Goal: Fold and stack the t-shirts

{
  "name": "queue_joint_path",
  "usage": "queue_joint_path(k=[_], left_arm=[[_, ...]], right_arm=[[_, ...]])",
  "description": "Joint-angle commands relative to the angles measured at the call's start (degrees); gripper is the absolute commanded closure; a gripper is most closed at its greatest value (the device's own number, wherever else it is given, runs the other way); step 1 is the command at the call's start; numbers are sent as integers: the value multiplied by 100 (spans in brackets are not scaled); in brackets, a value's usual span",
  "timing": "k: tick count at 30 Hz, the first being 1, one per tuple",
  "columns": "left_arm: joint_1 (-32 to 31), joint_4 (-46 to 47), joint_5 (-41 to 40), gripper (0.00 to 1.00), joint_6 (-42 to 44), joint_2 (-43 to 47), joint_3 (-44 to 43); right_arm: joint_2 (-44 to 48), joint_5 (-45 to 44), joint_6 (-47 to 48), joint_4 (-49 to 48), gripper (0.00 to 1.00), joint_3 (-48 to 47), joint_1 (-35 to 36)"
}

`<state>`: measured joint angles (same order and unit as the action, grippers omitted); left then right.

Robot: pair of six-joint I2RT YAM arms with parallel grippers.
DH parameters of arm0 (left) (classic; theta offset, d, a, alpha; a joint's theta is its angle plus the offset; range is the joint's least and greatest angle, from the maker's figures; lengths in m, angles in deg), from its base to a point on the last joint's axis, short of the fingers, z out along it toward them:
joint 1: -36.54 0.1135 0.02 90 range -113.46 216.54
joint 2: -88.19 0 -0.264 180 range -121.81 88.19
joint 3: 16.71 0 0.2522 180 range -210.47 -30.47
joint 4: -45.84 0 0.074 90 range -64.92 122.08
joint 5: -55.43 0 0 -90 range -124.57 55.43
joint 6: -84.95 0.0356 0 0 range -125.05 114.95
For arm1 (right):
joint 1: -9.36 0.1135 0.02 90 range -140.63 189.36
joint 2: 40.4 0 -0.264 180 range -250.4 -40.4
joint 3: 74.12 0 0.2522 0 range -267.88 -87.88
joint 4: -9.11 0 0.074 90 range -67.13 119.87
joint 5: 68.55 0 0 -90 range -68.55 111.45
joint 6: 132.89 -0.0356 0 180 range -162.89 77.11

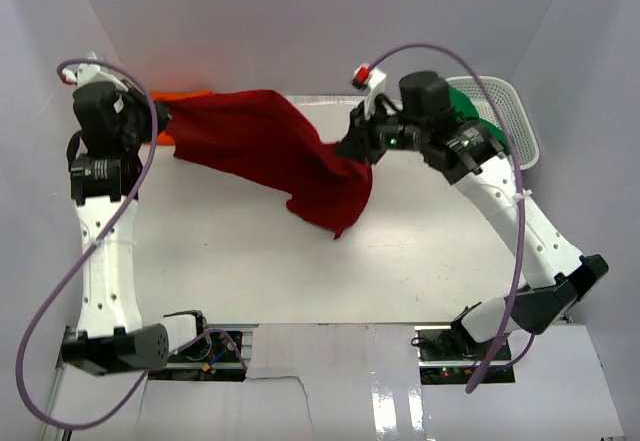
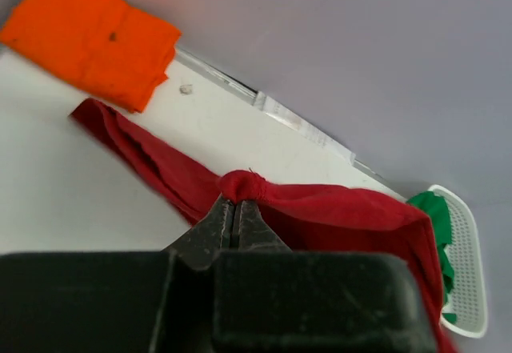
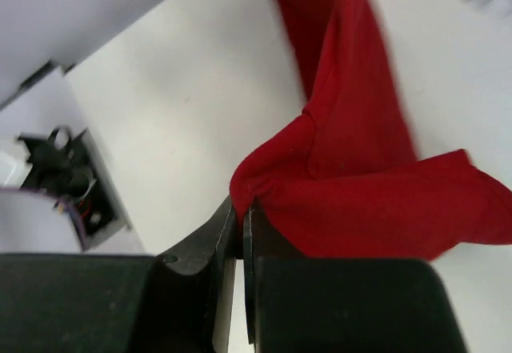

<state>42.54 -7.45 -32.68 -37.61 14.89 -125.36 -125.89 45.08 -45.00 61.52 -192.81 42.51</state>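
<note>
The dark red t-shirt [image 1: 270,146] hangs stretched above the table between both grippers. My left gripper [image 1: 160,121] is shut on one bunched corner of it [image 2: 244,185] at the far left. My right gripper [image 1: 352,146] is shut on another edge of it [image 3: 264,181] near the far middle, and loose cloth droops above the table. The orange t-shirt [image 2: 92,37] lies folded at the far left corner, partly hidden in the top view [image 1: 180,94]. The green t-shirt [image 2: 436,225] lies in the white basket at the far right [image 1: 475,101].
The white lattice basket [image 1: 520,126] stands at the far right corner behind my right arm. White walls close in the table at the back and sides. Bare table [image 1: 300,271] lies in front of the hanging shirt.
</note>
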Motion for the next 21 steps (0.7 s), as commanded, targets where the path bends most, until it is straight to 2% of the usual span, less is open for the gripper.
queue_joint_path(k=[1,2,7,8,9,10,11,14,15,18,21], left_arm=[[24,-336,-697,100,223,534,1073],[24,-362,-760,100,319,692,1304],[24,-774,-1233,100,548,1247,2429],[24,-802,-1305,100,549,1291,2588],[24,-793,-1453,100,505,1370,2912],[24,-793,-1498,100,505,1414,3054],[24,-767,-1533,100,452,1441,3177],[24,-741,-1858,100,364,1459,3433],[24,-723,-1955,100,355,1441,3460],[24,-679,-2254,100,338,1380,3556],[24,-653,-2377,100,259,1301,3635]], right_arm=[[155,-25,-26,-253,92,1217,593],[225,-252,-322,-288,92,1881,744],[245,96,-1176,-911,92,3791,1701],[165,175,-1230,-1104,89,3952,1852],[-9,385,-1335,-1201,78,4214,2106],[-98,552,-1371,-1315,78,4217,2187],[-143,685,-1406,-1517,60,4382,2257],[76,582,-1608,-1782,42,4595,2337],[164,119,-1608,-1617,41,4578,2337],[323,-480,-1407,-942,41,4429,2328],[349,-824,-1380,-798,40,4655,2328]])
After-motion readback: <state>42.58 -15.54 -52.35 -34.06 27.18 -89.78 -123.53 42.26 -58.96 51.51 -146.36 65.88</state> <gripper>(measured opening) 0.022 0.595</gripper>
